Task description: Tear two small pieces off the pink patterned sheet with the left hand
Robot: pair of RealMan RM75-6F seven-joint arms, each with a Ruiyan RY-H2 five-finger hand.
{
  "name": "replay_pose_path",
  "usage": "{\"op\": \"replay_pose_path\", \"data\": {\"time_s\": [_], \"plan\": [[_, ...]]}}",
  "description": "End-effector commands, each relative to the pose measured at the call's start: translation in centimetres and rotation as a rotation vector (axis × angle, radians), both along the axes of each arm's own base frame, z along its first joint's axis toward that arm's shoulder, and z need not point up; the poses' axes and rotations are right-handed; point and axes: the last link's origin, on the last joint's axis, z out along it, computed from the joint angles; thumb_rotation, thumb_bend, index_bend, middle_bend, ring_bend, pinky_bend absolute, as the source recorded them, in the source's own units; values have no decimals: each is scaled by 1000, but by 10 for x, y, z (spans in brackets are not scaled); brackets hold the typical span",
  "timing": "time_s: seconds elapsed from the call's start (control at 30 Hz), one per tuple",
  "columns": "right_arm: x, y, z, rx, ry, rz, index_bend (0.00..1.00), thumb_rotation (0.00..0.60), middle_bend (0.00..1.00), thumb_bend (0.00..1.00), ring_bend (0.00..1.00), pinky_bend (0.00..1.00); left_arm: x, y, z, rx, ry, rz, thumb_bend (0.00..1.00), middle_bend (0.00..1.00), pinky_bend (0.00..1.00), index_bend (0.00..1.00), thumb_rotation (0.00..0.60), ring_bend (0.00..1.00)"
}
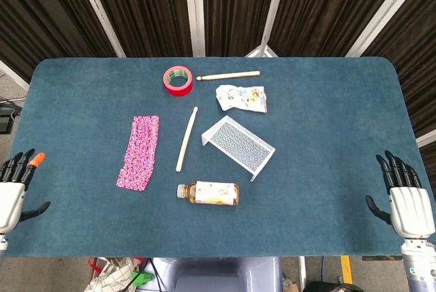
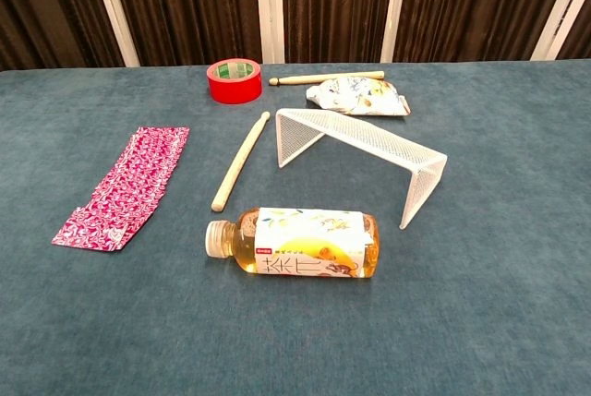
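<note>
Lying flat on the blue desk [image 1: 327,190], the pink patterned sheet [image 1: 139,152] waits untouched, up and to the right of the left hand [image 1: 13,193], which hovers at the desk's near left corner with its fingers spread and nothing in its grasp. That hand is far the nearer of the two: the right hand [image 1: 407,203], likewise spread and empty, sits at the opposite near corner, with the whole spread of objects between it and the sheet. The sheet's long axis runs roughly away from the robot, leaning a little to the right at its far end, so its near short edge is the part closest to the left hand. It is a narrow strip of thin pink-and-white swirled material, apparently whole, with slight creases visible in the chest view. Taking the sheet as the landmark, a wooden stick [image 1: 186,139] lies just to its right and nearly parallel, a drink bottle [image 1: 209,192] on its side rests off its near right corner, and a roll of red tape [image 1: 178,79] stands beyond its far end.
</note>
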Motion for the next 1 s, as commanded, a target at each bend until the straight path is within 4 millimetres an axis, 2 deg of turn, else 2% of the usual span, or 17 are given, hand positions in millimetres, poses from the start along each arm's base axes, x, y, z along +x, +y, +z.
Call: {"op": "replay_pose_path", "data": {"time_s": [0.03, 0.2, 0.37, 0.5, 0.6, 0.77, 1.0], "plan": [[-1, 1, 0, 9, 11, -11, 39, 600, 44, 320, 88, 144, 0, 7, -8, -32, 10, -5, 329, 204, 299, 116, 600, 145], [0, -1, -1, 12, 12, -14, 39, 600, 43, 321, 88, 144, 6, 17, -27, -96, 26, -69, 460, 555, 503, 129, 600, 435], [0, -2, -2, 15, 14, -18, 39, 600, 44, 321, 88, 144, 10, 25, -49, -165, 39, -108, 582, 731, 579, 154, 600, 595], [0, -2, -3, 17, 15, -18, 39, 600, 44, 321, 88, 144, 17, 31, -64, -219, 39, -131, 708, 809, 609, 163, 600, 669], [0, -1, -4, 18, 16, -20, 39, 600, 44, 321, 88, 144, 21, 33, -73, -268, 48, -137, 768, 827, 612, 170, 600, 686], [0, -1, -5, 21, 19, -22, 39, 600, 44, 320, 88, 144, 27, 36, -87, -344, 75, -125, 820, 837, 612, 184, 600, 702], [-1, 0, -4, 16, 13, -25, 39, 600, 44, 320, 88, 144, 32, 36, -104, -427, 113, -95, 841, 845, 612, 209, 600, 719]]}}
